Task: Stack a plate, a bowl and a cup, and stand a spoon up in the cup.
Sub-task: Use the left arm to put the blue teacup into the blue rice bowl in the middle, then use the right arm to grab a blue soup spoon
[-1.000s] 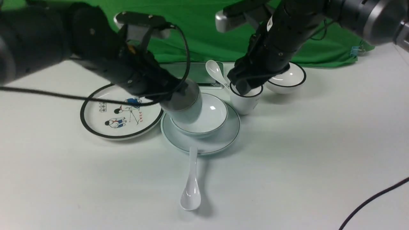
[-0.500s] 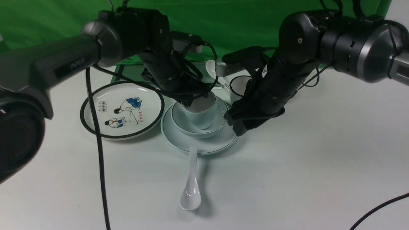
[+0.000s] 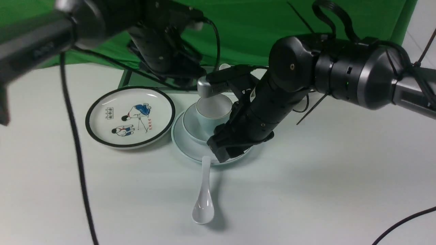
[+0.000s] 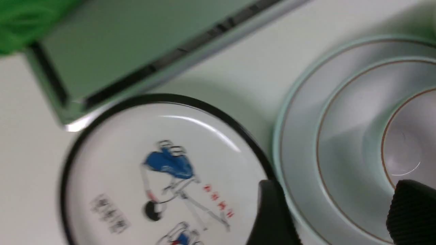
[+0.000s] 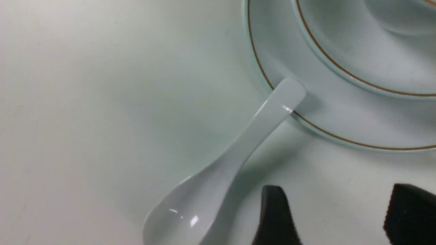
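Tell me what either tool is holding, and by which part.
Nothing is held: the left tool and the right tool both stand open, with nothing between their tips.

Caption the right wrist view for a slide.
Open right gripper near the white spoon, whose handle overlaps the plate's rim beneath the bowl.

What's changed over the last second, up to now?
The left gripper has let go of the cup, which came down from a tilt over the bowl to stand in it, and has backed up and away. The right gripper, open and empty, moved left and nearer, toward the spoon. Bowl, plate and spoon stayed put.
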`<state>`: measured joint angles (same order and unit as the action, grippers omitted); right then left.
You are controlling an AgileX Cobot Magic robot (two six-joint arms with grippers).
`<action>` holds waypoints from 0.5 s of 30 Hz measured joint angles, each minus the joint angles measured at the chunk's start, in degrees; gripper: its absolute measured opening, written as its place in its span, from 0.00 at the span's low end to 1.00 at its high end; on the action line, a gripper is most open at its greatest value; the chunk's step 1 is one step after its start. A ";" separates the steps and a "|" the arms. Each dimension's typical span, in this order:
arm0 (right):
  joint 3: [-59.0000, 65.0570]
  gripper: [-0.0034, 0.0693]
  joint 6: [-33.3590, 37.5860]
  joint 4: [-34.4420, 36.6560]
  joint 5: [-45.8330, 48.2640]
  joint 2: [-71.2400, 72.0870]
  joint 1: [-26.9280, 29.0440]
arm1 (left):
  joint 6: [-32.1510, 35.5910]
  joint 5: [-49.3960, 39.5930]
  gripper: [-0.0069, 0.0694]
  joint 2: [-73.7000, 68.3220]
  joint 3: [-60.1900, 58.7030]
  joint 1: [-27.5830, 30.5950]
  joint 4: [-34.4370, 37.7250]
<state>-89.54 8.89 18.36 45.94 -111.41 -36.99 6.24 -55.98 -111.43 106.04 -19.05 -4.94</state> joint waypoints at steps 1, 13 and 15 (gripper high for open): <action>0.91 0.73 0.00 0.62 -1.23 -0.06 -0.13 | -0.31 -0.94 0.55 2.85 0.00 0.61 -0.78; 2.04 0.72 -2.47 2.86 -9.51 -8.12 -4.36 | -4.69 -0.80 0.11 26.26 -16.26 12.33 1.17; 2.04 0.65 -3.00 2.87 -9.78 -9.45 -4.64 | -5.17 0.27 0.10 30.42 -21.31 13.20 1.33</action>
<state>-87.50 5.89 21.23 36.16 -120.87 -41.63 1.07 -55.71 -81.01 84.73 -5.85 -3.62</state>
